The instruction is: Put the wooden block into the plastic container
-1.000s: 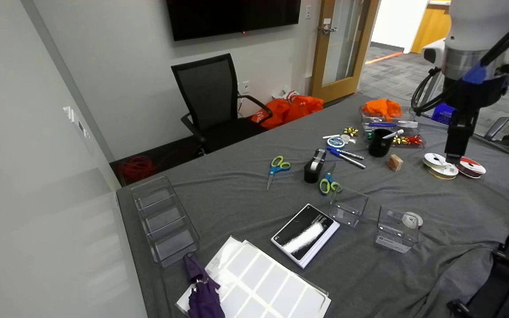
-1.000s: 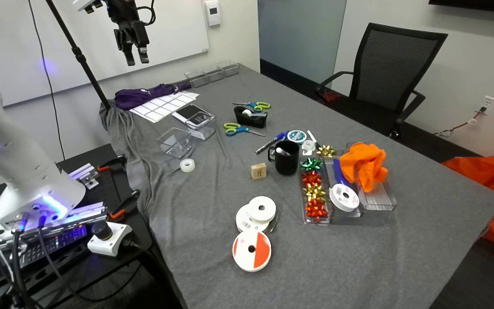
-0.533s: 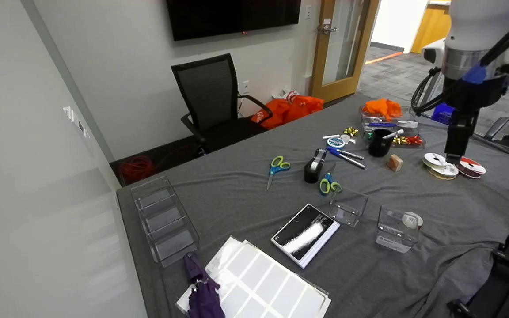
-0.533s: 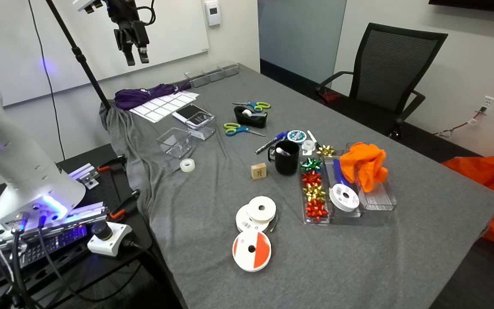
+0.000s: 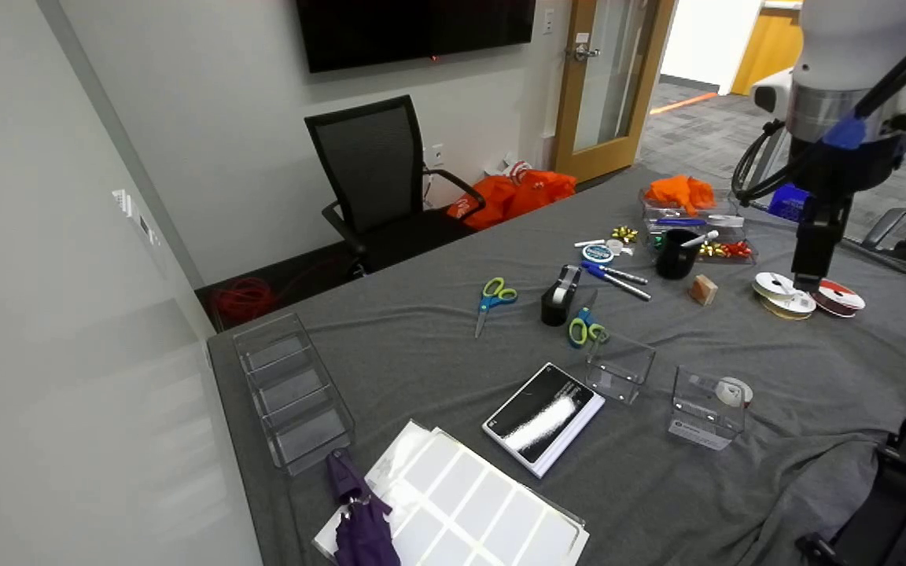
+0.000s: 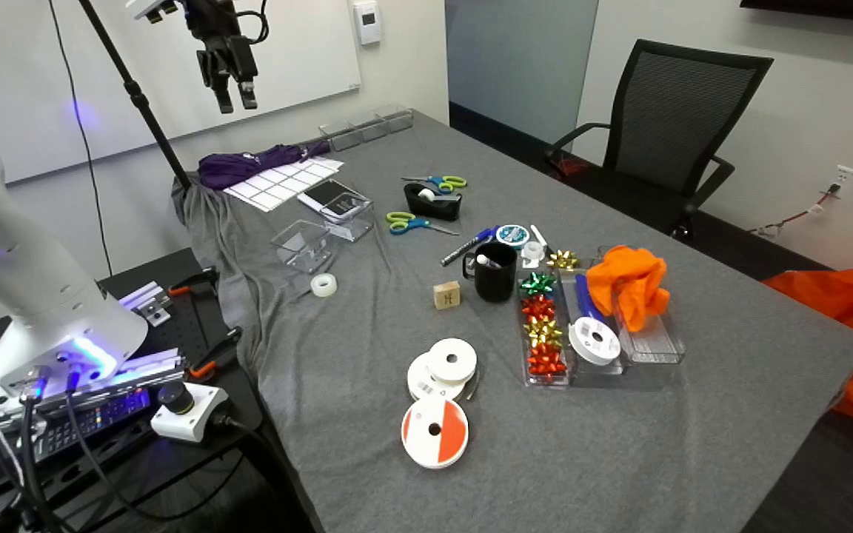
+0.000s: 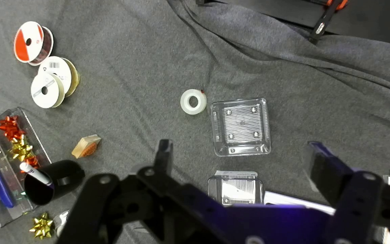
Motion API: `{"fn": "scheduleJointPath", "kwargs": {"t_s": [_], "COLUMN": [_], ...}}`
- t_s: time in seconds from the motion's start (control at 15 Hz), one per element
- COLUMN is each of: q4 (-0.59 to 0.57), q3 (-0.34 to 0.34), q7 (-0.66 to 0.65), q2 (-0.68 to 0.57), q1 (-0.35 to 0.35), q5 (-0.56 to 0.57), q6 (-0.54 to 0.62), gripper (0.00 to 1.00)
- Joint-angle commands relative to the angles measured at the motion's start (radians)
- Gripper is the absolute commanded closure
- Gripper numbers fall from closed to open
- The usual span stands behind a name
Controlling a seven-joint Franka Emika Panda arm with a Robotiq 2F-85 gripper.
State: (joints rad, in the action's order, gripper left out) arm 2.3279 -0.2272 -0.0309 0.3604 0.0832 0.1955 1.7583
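The wooden block (image 5: 703, 290) is small, pale tan with a reddish-brown face, and lies on the grey cloth near a black mug. It also shows in an exterior view (image 6: 446, 295) and at the left of the wrist view (image 7: 86, 146). Two small clear plastic containers lie apart: one beside a tape roll (image 5: 706, 410) (image 6: 303, 247) (image 7: 241, 127), one against the black-and-white box (image 5: 620, 368) (image 6: 349, 216) (image 7: 236, 190). I cannot tell which is meant. Both look empty. My gripper (image 7: 240, 145) (image 6: 238, 106) is open and empty, high above the table, over the containers in the wrist view.
The black mug (image 6: 494, 272) stands beside the block. Ribbon spools (image 6: 435, 432), clear trays with bows (image 6: 543, 326), scissors (image 5: 494, 300), a tape dispenser (image 5: 560, 295) and markers (image 5: 616, 281) lie around. A long divided clear bin (image 5: 293, 391) and a purple umbrella (image 5: 360, 511) are at the far end.
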Motion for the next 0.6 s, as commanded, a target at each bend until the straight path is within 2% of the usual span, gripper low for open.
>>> {"fn": "scheduleJointPath", "kwargs": {"t_s": [0.0, 0.33, 0.53], "q4": [0.005, 0.023, 0.042], "q3": [0.042, 0.107, 0.151], "q7": [-0.005, -0.028, -0.051], "q2": [-0.008, -0.037, -0.063], "q1": [0.018, -0.006, -0.023], "q5": [-0.01, -0.042, -0.066], "q6": [0.035, 0.161, 0.283], "gripper": [0.0, 0.0, 0.0]}}
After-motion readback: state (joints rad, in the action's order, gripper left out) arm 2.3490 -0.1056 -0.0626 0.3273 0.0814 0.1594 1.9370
